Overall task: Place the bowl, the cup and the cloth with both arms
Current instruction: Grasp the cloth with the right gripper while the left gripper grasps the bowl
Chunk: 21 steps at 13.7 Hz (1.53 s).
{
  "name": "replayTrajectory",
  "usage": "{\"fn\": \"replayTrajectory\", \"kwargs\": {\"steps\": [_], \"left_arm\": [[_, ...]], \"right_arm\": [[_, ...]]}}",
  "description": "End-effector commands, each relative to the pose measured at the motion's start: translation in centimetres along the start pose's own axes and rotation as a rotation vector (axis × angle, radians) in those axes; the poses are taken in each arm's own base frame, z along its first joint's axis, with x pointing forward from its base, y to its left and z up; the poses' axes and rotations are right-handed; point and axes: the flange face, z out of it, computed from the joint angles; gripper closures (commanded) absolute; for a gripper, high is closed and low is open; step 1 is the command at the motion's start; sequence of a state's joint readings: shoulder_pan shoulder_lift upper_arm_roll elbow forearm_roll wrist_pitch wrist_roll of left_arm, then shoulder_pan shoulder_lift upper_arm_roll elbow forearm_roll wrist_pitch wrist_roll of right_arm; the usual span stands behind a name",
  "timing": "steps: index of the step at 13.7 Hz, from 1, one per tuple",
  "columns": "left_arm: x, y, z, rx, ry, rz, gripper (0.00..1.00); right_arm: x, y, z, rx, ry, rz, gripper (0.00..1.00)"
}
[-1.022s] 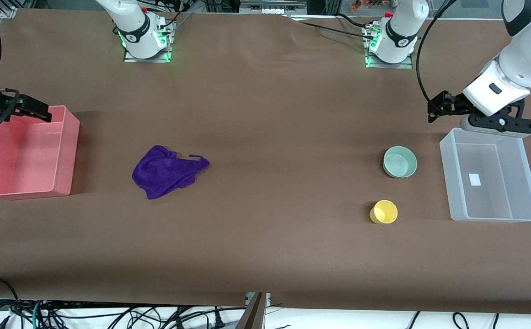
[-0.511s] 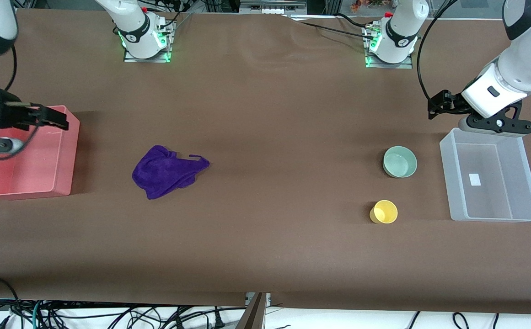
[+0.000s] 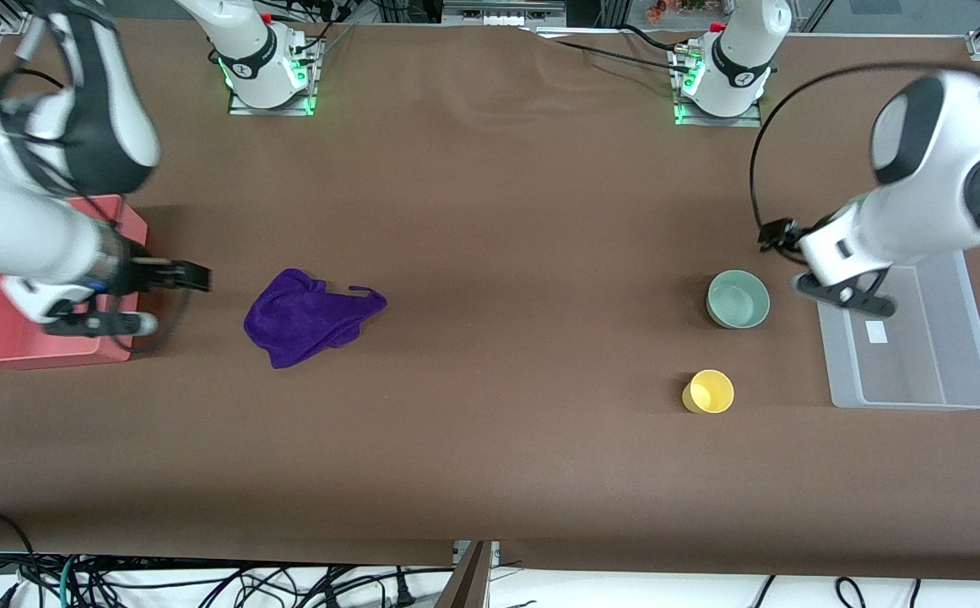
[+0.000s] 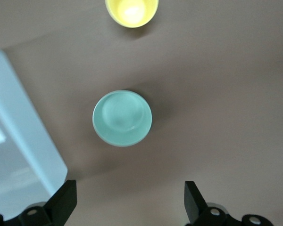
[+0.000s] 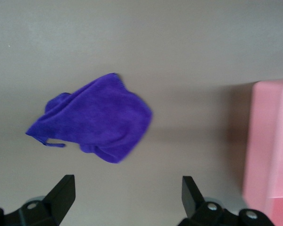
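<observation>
Three task items lie loose on the brown table (image 3: pixel 490 422), none yet in a bin.

Cloth (image 3: pixel 311 315): deep purple, crumpled, toward the right arm's end of the table. Its long axis runs roughly along the table's length, one corner trailing toward the middle. The right gripper (image 3: pixel 194 276) hangs between the pink bin (image 3: pixel 118 338) and the cloth, fingers spread wide and holding nothing. In the right wrist view the cloth (image 5: pixel 92 117) sits ahead of the spread fingertips (image 5: pixel 63 190), apart from them. This arm is much the nearer one to it.

Bowl (image 3: pixel 739 298): pale mint green, upright, toward the left arm's end of the table, just beside the clear bin (image 3: pixel 912 397). The left gripper (image 3: pixel 772 236) hovers high above the table, off the bowl's side away from the front camera, fingers parted and unloaded. The left wrist view shows the bowl (image 4: pixel 122 117) ahead of the fingers and between their lines.

Cup (image 3: pixel 708 391): yellow, upright, nearer to the front camera than the bowl, and farther from the left gripper. The bowl looks the likelier first pick.
</observation>
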<state>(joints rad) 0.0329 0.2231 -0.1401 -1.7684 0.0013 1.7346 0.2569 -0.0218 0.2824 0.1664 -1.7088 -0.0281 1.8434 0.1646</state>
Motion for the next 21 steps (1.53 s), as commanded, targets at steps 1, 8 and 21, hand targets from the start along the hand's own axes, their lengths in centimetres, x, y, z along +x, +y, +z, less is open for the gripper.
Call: {"fn": "replayTrajectory", "kwargs": {"steps": [1, 8, 21], "left_arm": [[1.6, -2.1, 4.0, 0.064, 0.031, 0.234, 0.0], [0.3, -4.0, 18.1, 0.215, 0.139, 0.479, 0.0], [2.2, -6.2, 18.1, 0.234, 0.172, 0.564, 1.0]], "right_arm": [[-0.1, -2.1, 3.9, 0.016, -0.009, 0.068, 0.0], [-1.0, -8.8, 15.0, 0.05, 0.001, 0.466, 0.0], [-0.9, -12.2, 24.1, 0.072, -0.012, 0.754, 0.6]]}}
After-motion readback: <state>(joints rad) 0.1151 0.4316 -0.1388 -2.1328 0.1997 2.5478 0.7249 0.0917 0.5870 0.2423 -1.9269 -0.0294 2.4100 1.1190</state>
